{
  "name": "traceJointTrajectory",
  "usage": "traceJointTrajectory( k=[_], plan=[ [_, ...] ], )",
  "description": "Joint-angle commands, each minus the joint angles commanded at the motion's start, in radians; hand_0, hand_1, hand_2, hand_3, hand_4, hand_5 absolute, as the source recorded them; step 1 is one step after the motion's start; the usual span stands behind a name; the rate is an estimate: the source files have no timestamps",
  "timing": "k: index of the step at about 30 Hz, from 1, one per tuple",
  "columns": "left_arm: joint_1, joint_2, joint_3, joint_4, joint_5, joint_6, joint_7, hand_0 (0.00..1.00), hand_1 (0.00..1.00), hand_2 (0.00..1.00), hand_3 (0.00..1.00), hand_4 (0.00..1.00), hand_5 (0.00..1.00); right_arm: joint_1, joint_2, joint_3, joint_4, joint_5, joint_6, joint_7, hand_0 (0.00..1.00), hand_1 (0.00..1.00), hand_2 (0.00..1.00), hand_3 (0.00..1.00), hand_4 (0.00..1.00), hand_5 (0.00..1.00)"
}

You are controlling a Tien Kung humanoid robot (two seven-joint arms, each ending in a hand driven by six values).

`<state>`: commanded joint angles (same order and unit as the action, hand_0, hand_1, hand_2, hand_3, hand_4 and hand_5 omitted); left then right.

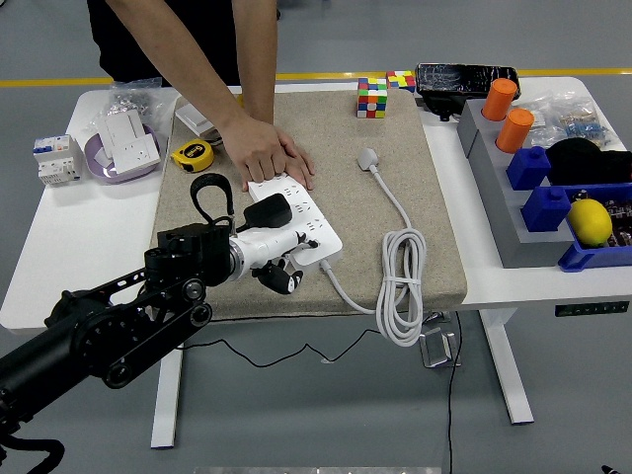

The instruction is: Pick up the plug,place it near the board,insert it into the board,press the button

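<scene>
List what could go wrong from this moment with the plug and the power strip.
1. The left hand sits at the black plug on the power strip; an off-line push may tilt it.
2. A person's hand steadies the strip's far end, close to the robot's fingers; contact is possible.

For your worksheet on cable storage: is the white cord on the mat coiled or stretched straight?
Mostly coiled: the white cord loops near the mat's front edge.
</scene>
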<state>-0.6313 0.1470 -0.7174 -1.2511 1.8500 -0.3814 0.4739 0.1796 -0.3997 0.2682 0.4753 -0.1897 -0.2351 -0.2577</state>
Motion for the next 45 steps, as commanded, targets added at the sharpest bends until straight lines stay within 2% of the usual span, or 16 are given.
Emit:
traceJointTrajectory(
  k=[7, 11, 12, 15, 17, 18, 21, 23, 24, 29, 30, 32, 35, 38, 41, 45],
  plan=[
    [0.005, 0.006, -0.031, -0.058, 0.05, 0.013, -0.006, 0.14, 0.057, 0.172, 0.91, 0.41, 0.205, 0.004, 0.001, 0.005, 0.001, -0.002, -0.001, 0.0, 0.872, 0.795, 0.765, 0.777, 0.998, 0.809],
    [0.015, 0.015, -0.053, -0.107, 0.055, 0.034, -0.035, 0.14, 0.057, 0.172, 0.91, 0.41, 0.205, 0.004, 0.002, 0.006, 0.0, -0.001, 0.0, 0.0, 0.872, 0.795, 0.765, 0.777, 0.998, 0.809],
    [0.019, 0.02, -0.054, -0.121, 0.053, 0.048, -0.045, 0.186, 0.097, 0.208, 0.704, 0.526, 0.279, 0.004, 0.002, 0.007, 0.0, -0.001, 0.0, 0.0, 0.872, 0.794, 0.765, 0.777, 0.998, 0.81],
    [0.03, 0.029, -0.059, -0.157, 0.031, 0.102, -0.071, 0.186, 0.097, 0.208, 0.704, 0.526, 0.279, 0.005, 0.003, 0.009, 0.0, -0.001, 0.0, 0.0, 0.872, 0.794, 0.765, 0.777, 0.998, 0.81],
    [0.043, 0.036, -0.068, -0.187, -0.023, 0.161, -0.113, 0.186, 0.097, 0.208, 0.704, 0.526, 0.279, 0.004, 0.005, 0.011, 0.001, -0.002, 0.0, 0.0, 0.872, 0.794, 0.765, 0.777, 0.998, 0.81],
    [0.048, 0.038, -0.072, -0.198, -0.051, 0.181, -0.137, 0.537, 0.534, 0.542, 0.746, 0.941, 0.452, 0.004, 0.005, 0.011, 0.0, -0.002, 0.0, 0.0, 0.872, 0.793, 0.765, 0.777, 0.998, 0.811],
    [0.054, 0.041, -0.079, -0.215, -0.106, 0.205, -0.195, 0.537, 0.534, 0.542, 0.746, 0.941, 0.452, 0.004, 0.006, 0.012, 0.0, -0.002, 0.0, 0.0, 0.872, 0.793, 0.765, 0.777, 0.998, 0.811],
    [0.055, 0.042, -0.084, -0.218, -0.12, 0.202, -0.232, 0.537, 0.534, 0.542, 0.746, 0.941, 0.452, 0.005, 0.006, 0.012, 0.001, -0.002, 0.0, 0.0, 0.872, 0.793, 0.765, 0.777, 0.998, 0.811],
    [0.055, 0.042, -0.085, -0.218, -0.119, 0.199, -0.24, 0.998, 0.998, 0.998, 0.998, 0.998, 0.602, 0.005, 0.006, 0.013, 0.0, -0.002, 0.0, 0.0, 0.871, 0.792, 0.765, 0.777, 0.998, 0.81],
    [0.062, 0.046, -0.092, -0.219, -0.114, 0.216, -0.26, 0.998, 0.998, 0.998, 0.998, 0.998, 0.602, 0.006, 0.007, 0.015, 0.001, -0.002, 0.0, 0.0, 0.871, 0.792, 0.765, 0.777, 0.998, 0.81],
    [0.065, 0.048, -0.093, -0.222, -0.114, 0.224, -0.263, 0.998, 0.998, 0.998, 0.998, 0.998, 0.656, 0.005, 0.007, 0.015, 0.0, -0.002, 0.0, 0.0, 0.871, 0.792, 0.765, 0.775, 0.998, 0.81],
    [0.076, 0.055, -0.102, -0.237, -0.111, 0.244, -0.266, 0.998, 0.998, 0.998, 0.998, 0.998, 0.656, 0.004, 0.006, 0.015, 0.0, -0.001, 0.0, 0.0, 0.871, 0.792, 0.765, 0.775, 0.998, 0.81],
    [0.104, 0.07, -0.125, -0.284, -0.108, 0.257, -0.263, 0.998, 0.998, 0.998, 0.998, 0.998, 0.656, 0.002, 0.007, 0.015, -0.001, -0.001, 0.001, 0.0, 0.871, 0.792, 0.765, 0.775, 0.998, 0.81],
    [0.139, 0.088, -0.155, -0.342, -0.11, 0.271, -0.263, 0.998, 0.998, 0.998, 0.998, 0.998, 0.697, -0.001, 0.007, 0.017, 0.0, -0.002, 0.001, -0.001, 0.871, 0.792, 0.765, 0.774, 0.998, 0.81],
    [0.188, 0.105, -0.2, -0.414, -0.108, 0.332, -0.3, 0.998, 0.998, 0.998, 0.998, 0.998, 0.697, -0.005, 0.008, 0.018, -0.001, -0.003, 0.001, 0.0, 0.871, 0.792, 0.765, 0.774, 0.998, 0.81],
    [0.264, 0.105, -0.266, -0.47, -0.088, 0.492, -0.425, 0.998, 0.998, 0.998, 0.998, 0.998, 0.724, -0.01, 0.008, 0.02, -0.001, -0.003, 0.001, -0.001, 0.871, 0.792, 0.765, 0.773, 0.998, 0.81]
  ],
)
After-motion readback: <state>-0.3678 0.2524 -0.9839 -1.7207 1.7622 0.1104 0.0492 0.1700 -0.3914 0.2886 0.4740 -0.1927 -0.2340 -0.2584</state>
